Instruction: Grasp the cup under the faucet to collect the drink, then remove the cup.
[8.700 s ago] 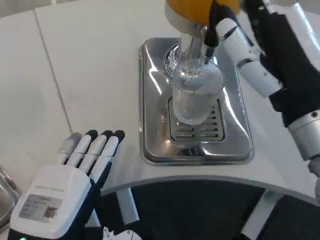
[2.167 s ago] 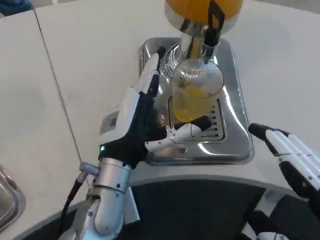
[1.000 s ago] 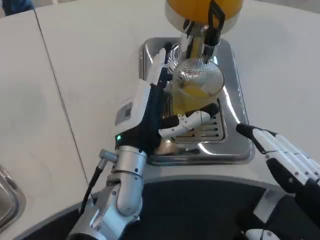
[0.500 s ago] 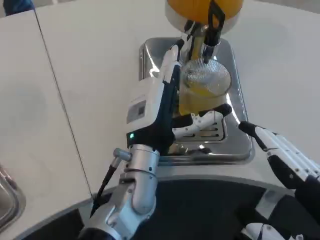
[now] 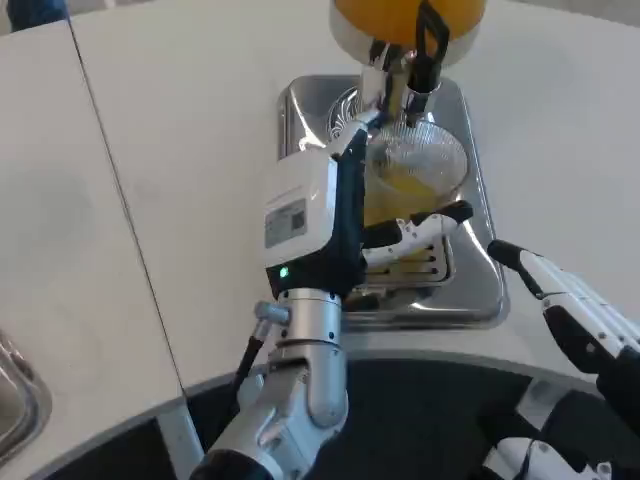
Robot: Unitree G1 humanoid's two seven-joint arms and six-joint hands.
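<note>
Left hand [image 5: 335, 215] round cup [image 5: 410, 185] — label unreadable — right hand [image 5: 575, 310] open, empty.

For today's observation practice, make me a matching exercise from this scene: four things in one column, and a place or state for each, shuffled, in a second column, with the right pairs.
Things:
1. cup
2. left hand
3. right hand
4. drip tray

Places or states:
A. wrapped around the cup's side
B. partly filled with orange drink, under the faucet
C. waiting at the lower right, holding nothing
D. shiny metal, lying on the white table

Pairs: 1-B, 2-A, 3-C, 4-D
</note>
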